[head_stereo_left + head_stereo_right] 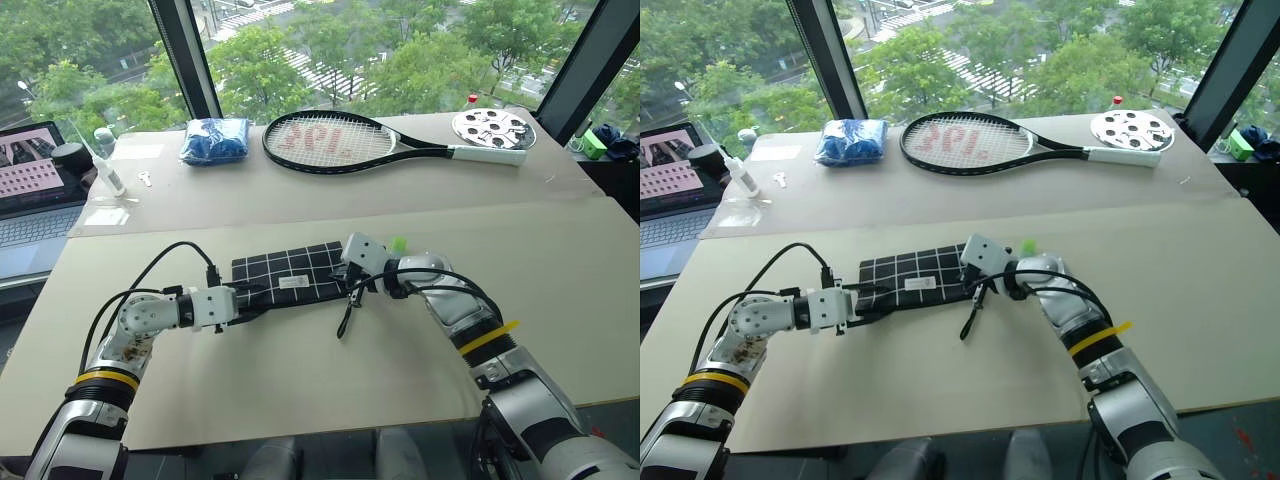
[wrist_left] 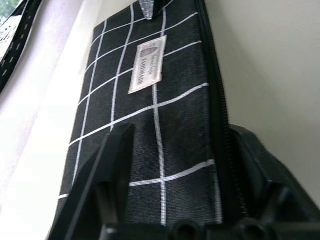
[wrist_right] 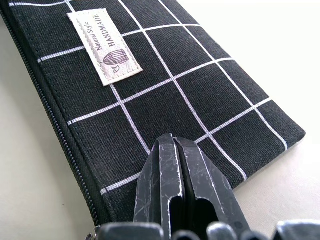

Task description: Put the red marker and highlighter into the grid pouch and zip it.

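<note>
Grid pouch (image 1: 290, 274) lying flat at mid-table, its zipper edge nearest the robot, between both arms. Left gripper (image 1: 247, 296) straddles the pouch's left end, fingers (image 2: 107, 165) partly closed on the fabric; right gripper (image 3: 180, 165), fingers pressed together and empty, rests on the opposite end. Highlighter (image 1: 399, 243) shows just behind the right wrist. Judged step: steadying the pouch; next, the zipper pull must be found. Label (image 3: 104, 46) reads "Natural Style HANDMADE".

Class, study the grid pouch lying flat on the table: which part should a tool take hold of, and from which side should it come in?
Grip a short end of the grid pouch, coming in low along the table. It lies flat and thin, so its broad face gives nothing to pinch, while the end edge probably fits between two fingers. The left tool already straddles one end this way.
</note>
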